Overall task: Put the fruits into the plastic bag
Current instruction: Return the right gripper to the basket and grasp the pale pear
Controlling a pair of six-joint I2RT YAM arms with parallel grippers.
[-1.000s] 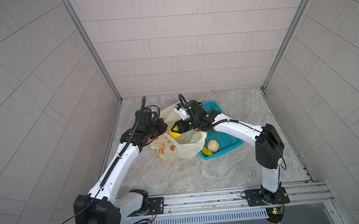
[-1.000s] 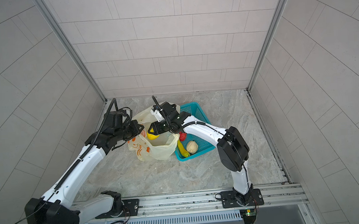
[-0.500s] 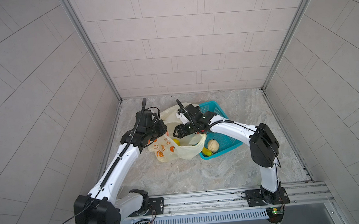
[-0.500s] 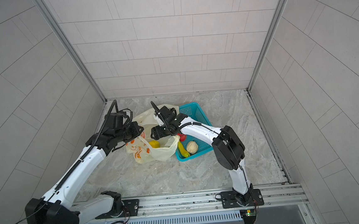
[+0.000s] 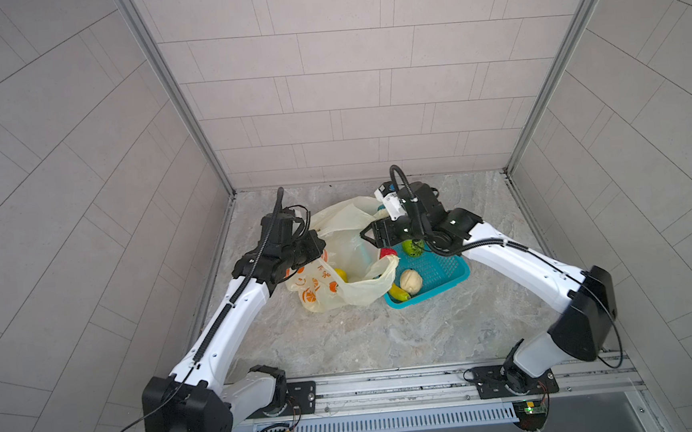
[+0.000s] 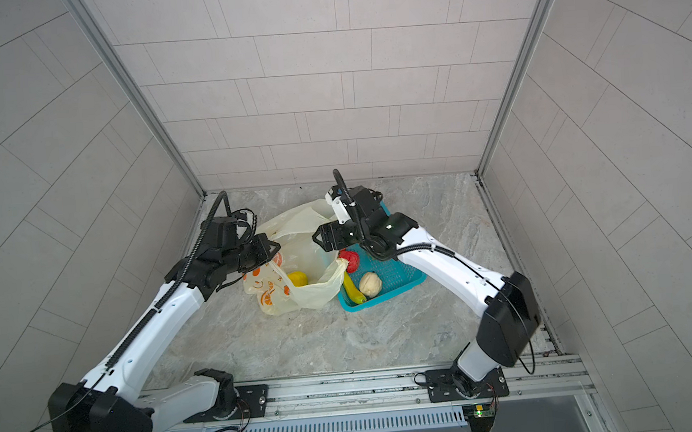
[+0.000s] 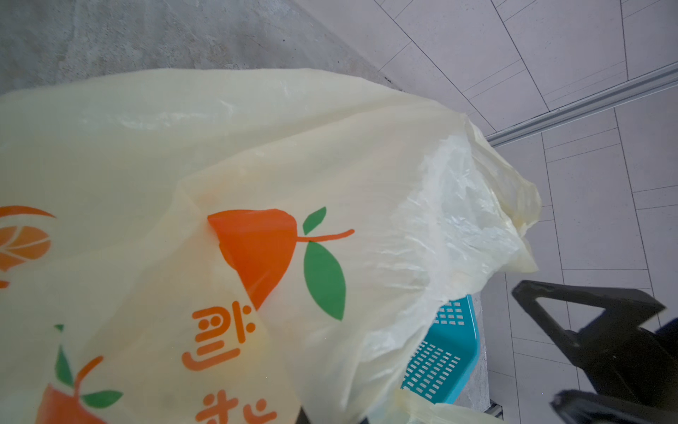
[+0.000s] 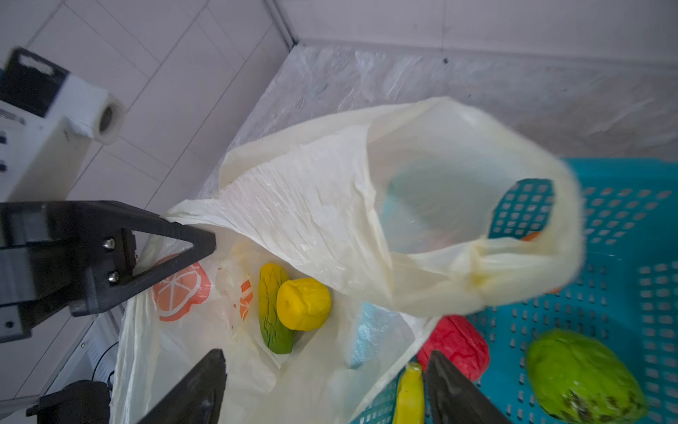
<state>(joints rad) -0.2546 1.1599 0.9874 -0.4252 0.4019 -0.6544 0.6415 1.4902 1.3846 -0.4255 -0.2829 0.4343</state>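
The pale-yellow plastic bag (image 5: pixel 348 235) (image 6: pixel 295 233) (image 7: pixel 257 147) (image 8: pixel 312 191) stands open on the floor. My left gripper (image 5: pixel 320 248) (image 6: pixel 275 249) is shut on its left rim and holds it up. Inside lie a bumpy yellow fruit (image 5: pixel 341 274) (image 6: pixel 297 278) (image 8: pixel 303 303) and a green-yellow long one (image 8: pixel 273 315). My right gripper (image 5: pixel 368 236) (image 6: pixel 319 239) (image 8: pixel 326 354) hangs open and empty above the bag's right edge. The red fruit (image 5: pixel 387 252) (image 8: pixel 455 345), green one (image 5: pixel 413 247) (image 8: pixel 583 370), beige one (image 5: pixel 411 281) (image 6: pixel 370 284) and banana (image 5: pixel 399 292) (image 6: pixel 354 291) lie outside the bag.
Those fruits sit in a teal mesh basket (image 5: pixel 444 270) (image 6: pixel 404 273) (image 8: pixel 623 238) that touches the bag's right side. One bag handle (image 8: pixel 513 264) droops over the basket's rim. Tiled walls close the marble floor (image 5: pixel 344 338) on three sides.
My right gripper opened, rose out of the bag's mouth and drew back toward the basket. The bumpy yellow fruit now lies in the bag. The left gripper kept its grip.
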